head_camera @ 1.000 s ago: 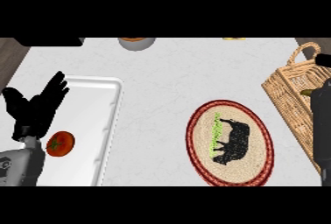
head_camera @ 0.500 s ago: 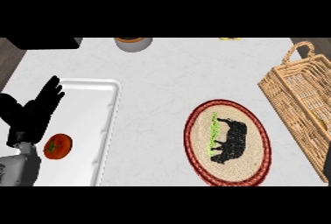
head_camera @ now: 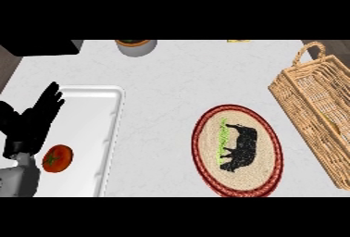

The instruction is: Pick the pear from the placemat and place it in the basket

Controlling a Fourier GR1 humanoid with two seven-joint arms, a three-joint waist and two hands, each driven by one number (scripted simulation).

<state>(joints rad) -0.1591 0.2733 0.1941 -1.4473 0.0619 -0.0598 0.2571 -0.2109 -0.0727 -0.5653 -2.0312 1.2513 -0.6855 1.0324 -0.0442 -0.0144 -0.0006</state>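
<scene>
The pear is hard to make out: the thin green streak (head_camera: pixel 222 141) on the placemat (head_camera: pixel 237 149), along the left side of its black animal figure, is only part of the printed design. The basket (head_camera: pixel 320 109), right of the placemat, is cut off by the view's edge. A bowl (head_camera: pixel 134 45) well above the placemat is cut off too. The left hand (head_camera: pixel 31 121) rests far left of the placemat, over the white tray (head_camera: pixel 109 134), fingers straight and spread, holding nothing. A tomato (head_camera: pixel 57 158) lies just below it.
</scene>
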